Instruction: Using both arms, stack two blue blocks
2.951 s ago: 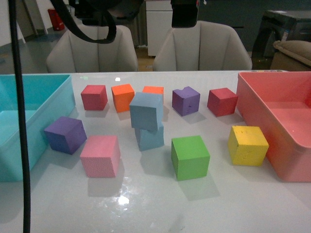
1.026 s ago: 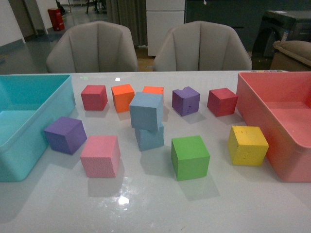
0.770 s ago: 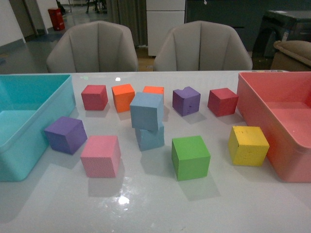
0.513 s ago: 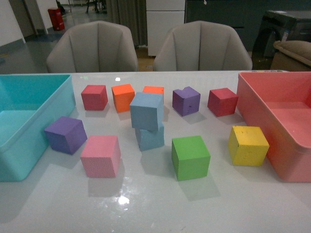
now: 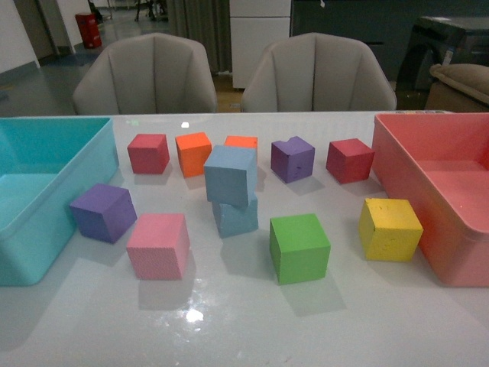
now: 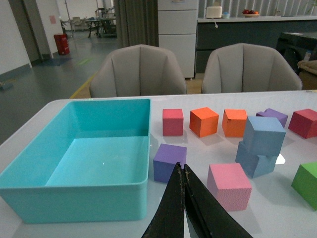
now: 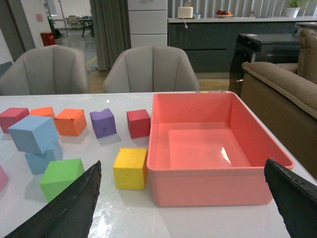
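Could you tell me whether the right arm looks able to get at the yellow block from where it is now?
Probably yes: the yellow block sits alone beside the pink bin, its top uncovered, and the right tool is wide open.

Upper blue block (image 6: 265,135) skewed atop lower blue block (image 6: 254,160); left gripper (image 6: 184,173) jaws closed, empty, beside teal bin (image 6: 79,197).

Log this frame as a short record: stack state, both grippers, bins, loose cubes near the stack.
stack: upper blue block rests on lower blue block, twisted and overhanging
left gripper: jaws shut, empty, away from the stack
right gripper: jaws wide open, empty
bins: teal bin at left, pink bin at right, both empty
nearby cubes: pink cube, green cube, purple cube
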You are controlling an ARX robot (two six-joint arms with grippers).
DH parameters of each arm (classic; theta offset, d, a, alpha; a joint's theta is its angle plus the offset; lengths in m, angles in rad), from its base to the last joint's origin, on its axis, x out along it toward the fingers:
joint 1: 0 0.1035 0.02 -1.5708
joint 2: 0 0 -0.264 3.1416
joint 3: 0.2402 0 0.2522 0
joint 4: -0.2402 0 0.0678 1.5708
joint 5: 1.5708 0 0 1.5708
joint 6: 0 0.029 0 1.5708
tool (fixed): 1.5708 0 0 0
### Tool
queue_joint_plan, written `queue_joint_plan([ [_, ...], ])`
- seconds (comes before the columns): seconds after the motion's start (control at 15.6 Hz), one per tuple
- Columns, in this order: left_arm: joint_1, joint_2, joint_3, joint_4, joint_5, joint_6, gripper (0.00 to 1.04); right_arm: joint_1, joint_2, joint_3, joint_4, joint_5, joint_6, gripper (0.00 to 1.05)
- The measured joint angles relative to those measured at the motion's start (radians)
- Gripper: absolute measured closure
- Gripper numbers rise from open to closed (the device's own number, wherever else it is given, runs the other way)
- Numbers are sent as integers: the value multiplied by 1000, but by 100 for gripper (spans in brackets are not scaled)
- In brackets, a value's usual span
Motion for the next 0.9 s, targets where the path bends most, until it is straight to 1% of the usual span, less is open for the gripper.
queue_joint_plan([
  [0.13, 0, -29, 0, -27, 0, 0, 103, 0, 0, 0, 0, 0, 0, 6],
  [0.19, 0, -79, 3, -103, -1, 0, 103, 0, 0, 0, 0, 0, 0, 6],
  [0.26, 0, -178, 0, -214, 0, 0, 103, 0, 0, 0, 0, 0, 0, 6],
  [0.32, 0, -190, 6, -193, -3, 0, 103, 0, 0, 0, 1, -1, 0, 6],
  [0.58, 0, -191, 0, -203, 0, -1, 103, 0, 0, 0, 0, 0, 0, 6],
  [0.64, 0, -190, 1, -203, -1, -1, 99, 0, 0, 0, 0, 0, 0, 6],
  [0.71, 0, -190, 0, -203, 0, -1, 67, 0, 0, 0, 0, 0, 0, 6],
  [0.77, 0, -190, 0, -203, 0, -1, 27, 0, 0, 0, 0, 0, 0, 6],
  [0.83, 0, -190, 0, -203, 0, -1, 8, 0, 0, 0, 0, 0, 0, 6],
  [0.9, 0, -190, 1, -203, 0, -1, 7, 0, 0, 0, 0, 0, 0, 6],
])
